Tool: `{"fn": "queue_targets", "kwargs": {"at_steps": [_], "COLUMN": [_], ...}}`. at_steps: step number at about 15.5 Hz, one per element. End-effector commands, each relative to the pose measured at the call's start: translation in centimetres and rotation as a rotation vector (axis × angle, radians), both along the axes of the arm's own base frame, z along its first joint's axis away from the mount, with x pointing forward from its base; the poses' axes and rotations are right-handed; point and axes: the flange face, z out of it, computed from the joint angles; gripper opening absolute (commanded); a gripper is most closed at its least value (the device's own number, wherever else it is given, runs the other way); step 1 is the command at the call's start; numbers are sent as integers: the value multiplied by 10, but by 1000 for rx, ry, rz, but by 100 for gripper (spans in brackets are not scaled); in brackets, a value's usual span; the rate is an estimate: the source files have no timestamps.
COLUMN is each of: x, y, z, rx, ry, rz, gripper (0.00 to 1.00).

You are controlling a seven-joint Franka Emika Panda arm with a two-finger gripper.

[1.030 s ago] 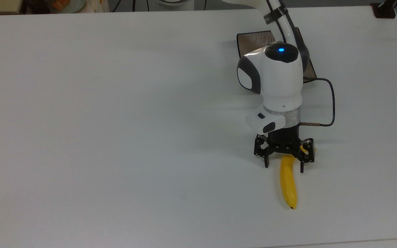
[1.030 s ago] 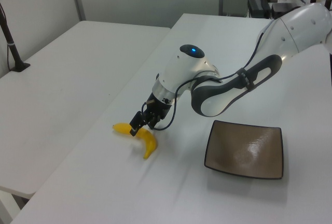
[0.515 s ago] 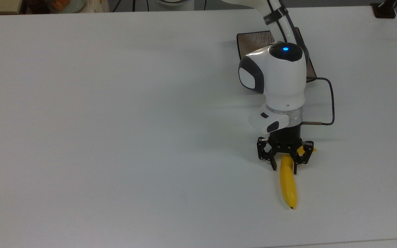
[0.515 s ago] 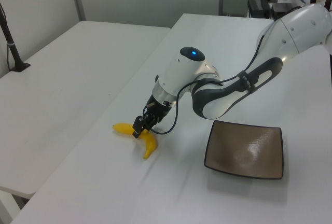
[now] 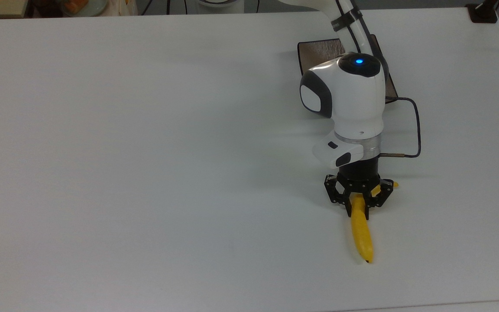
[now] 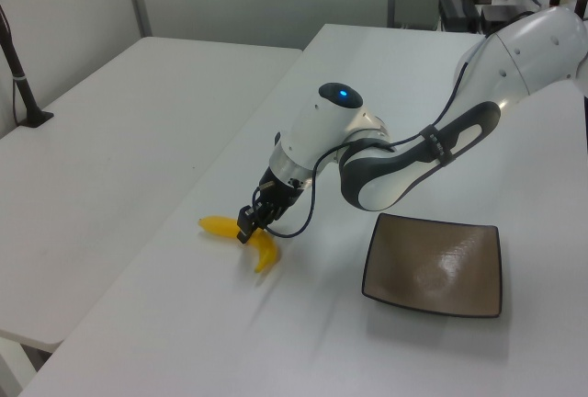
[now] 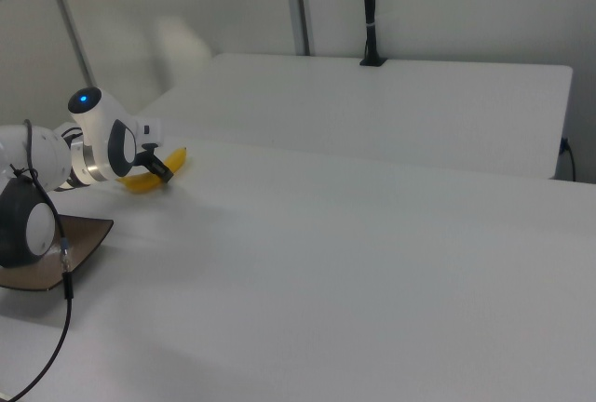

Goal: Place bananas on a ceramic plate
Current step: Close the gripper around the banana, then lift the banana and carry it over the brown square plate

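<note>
The white tabletop (image 5: 145, 173) is carrying everything, and the robot arm (image 6: 413, 153) is reaching across it from the far side in the top view. The ceramic plate (image 6: 434, 265) is sitting flat on the tabletop, well apart from the fruit and partly under the arm in the top view; nothing is lying on it. The bananas (image 5: 361, 232), in fact a single yellow one, is lying on the tabletop near the top view's lower right, its dark tip pointing toward the near edge. The pincer (image 5: 359, 207) is bearing down over the stem half, its fingers (image 5: 348, 209) pinching in against the banana's sides.

The step in hand looks like securing the grasp before the lift. Doing it well is probably a matter of squeezing firmly, since the skin looks smooth and the hold sits off-centre, so the long free end may be sagging or swivelling once raised. Lifting straight up, then carrying it high enough to pass the plate's rim, seems the safe course.
</note>
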Motion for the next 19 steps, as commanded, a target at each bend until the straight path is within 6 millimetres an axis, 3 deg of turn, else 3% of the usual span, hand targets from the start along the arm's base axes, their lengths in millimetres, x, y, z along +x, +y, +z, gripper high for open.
{"fn": "queue_targets", "kwargs": {"at_steps": [1,6,9,12,19], "x": [2,0,-3,-26,-85], "y": [-2,-16,-41,-53,-78], "z": [21,57,90,118,160], "rx": [15,16,-27,-92,-159], "ry": [-29,2,63,133,313], "rz": [-27,-65,-101,-45,134], "gripper": [35,35,35,35,35]}}
